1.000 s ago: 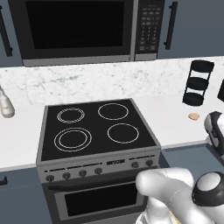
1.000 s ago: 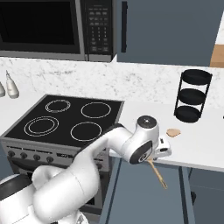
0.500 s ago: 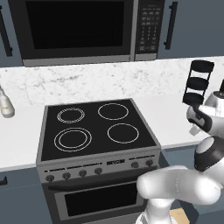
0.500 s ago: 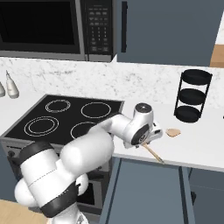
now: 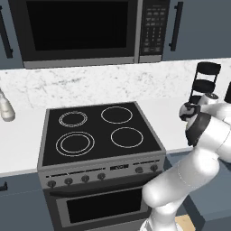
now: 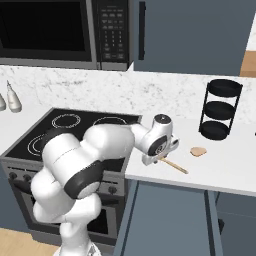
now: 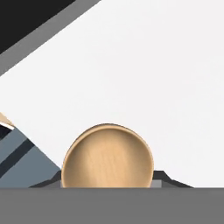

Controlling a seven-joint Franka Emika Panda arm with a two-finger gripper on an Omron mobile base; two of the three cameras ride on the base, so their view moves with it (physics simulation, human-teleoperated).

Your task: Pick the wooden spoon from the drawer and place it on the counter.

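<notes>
My gripper [image 6: 159,159] is shut on the wooden spoon [image 6: 174,166], a light-tan spoon whose thin handle sticks out to the right, low over the white counter [image 6: 225,170]. Seen from the hand, the spoon's round bowl [image 7: 107,158] sits between the dark finger tips [image 7: 168,180], with the counter [image 7: 153,78] beyond it. Just right of the stove, the hand hovers above the counter's front part. The blue-grey drawer [image 6: 170,220] is partly seen below the counter's front edge. In the left base view my forearm [image 5: 205,128] hides the spoon.
A small round tan lump [image 6: 198,151] lies on the counter right of the spoon. A black three-tier rack [image 6: 220,110] stands at the marble wall. The black stove top [image 6: 80,127] is to the left, with a bottle [image 5: 5,108] on the far-left counter.
The arm has swung up from below the counter edge. It has carried the spoon from in front of the drawer to over the counter. The grip has stayed shut.
</notes>
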